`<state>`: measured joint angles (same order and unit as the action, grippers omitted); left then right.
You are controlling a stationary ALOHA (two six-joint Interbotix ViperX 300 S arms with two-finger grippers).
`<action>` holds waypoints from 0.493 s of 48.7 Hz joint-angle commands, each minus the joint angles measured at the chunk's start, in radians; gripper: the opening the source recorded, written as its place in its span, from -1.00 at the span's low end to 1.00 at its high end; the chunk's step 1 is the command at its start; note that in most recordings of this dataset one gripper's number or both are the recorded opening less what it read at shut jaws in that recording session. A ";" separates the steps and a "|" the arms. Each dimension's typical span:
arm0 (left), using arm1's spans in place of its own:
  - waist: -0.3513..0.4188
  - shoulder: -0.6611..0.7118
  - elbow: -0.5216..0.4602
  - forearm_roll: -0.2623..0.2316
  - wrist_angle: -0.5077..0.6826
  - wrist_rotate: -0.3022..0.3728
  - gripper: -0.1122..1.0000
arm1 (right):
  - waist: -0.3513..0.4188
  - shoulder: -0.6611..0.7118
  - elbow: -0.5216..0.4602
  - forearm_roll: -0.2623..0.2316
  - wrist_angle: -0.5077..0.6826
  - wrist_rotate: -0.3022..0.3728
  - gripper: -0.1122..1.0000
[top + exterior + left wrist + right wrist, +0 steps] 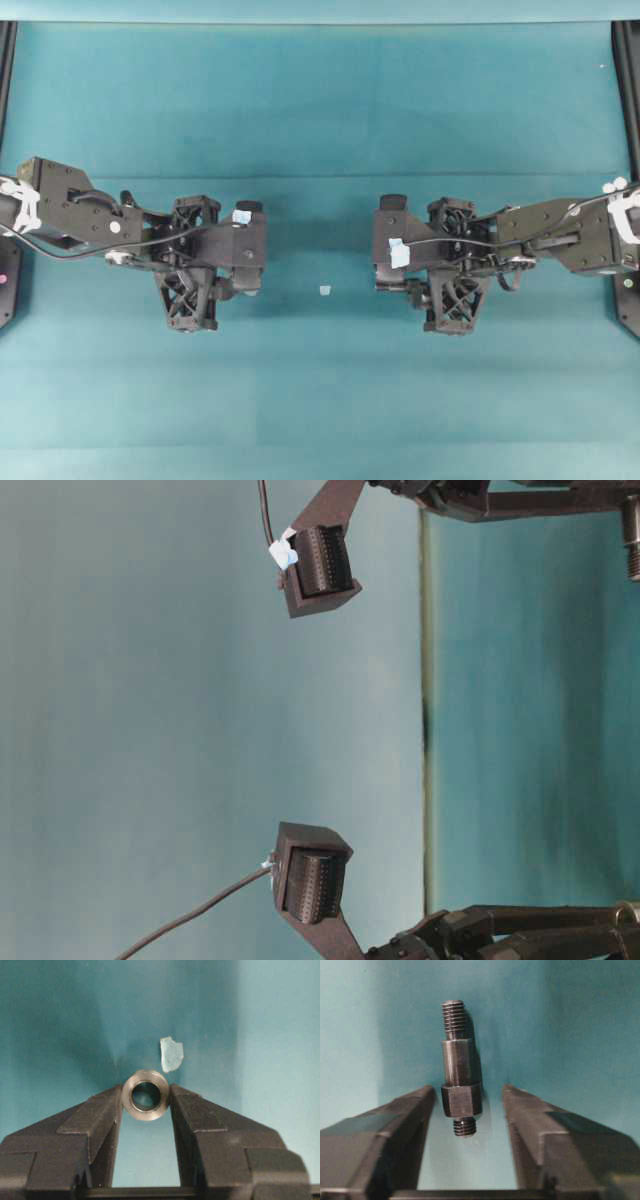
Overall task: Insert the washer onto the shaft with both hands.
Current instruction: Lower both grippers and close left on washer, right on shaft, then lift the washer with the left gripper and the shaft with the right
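In the left wrist view the washer [146, 1095], a silvery ring with a dark hole, lies on the teal mat between the tips of my left gripper [146, 1094]. Both fingertips [107, 1110] touch its sides. The dark stepped shaft [459, 1085] lies on the mat in the right wrist view, threaded at both ends. My right gripper [468, 1089] straddles its hexagonal part: the left finger [415, 1110] is just clear of it, while a wider gap separates it from the right finger [530, 1115]. From overhead, the left gripper [245, 285] and right gripper [398, 283] point down at the mat, hiding both parts.
A small pale scrap [325, 290] lies on the mat between the two arms, and another shows just beyond the washer as a pale scrap [171, 1053]. Black frame rails [628, 150] run along the table's left and right edges.
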<state>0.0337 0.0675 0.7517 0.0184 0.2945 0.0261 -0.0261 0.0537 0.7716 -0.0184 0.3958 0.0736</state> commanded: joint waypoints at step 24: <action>0.002 -0.012 -0.006 0.003 -0.003 0.003 -0.16 | -0.017 0.014 -0.012 -0.005 0.023 -0.006 -0.77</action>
<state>0.0337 0.0675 0.7532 0.0184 0.2945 0.0276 -0.0261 0.0598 0.7624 -0.0184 0.4111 0.0736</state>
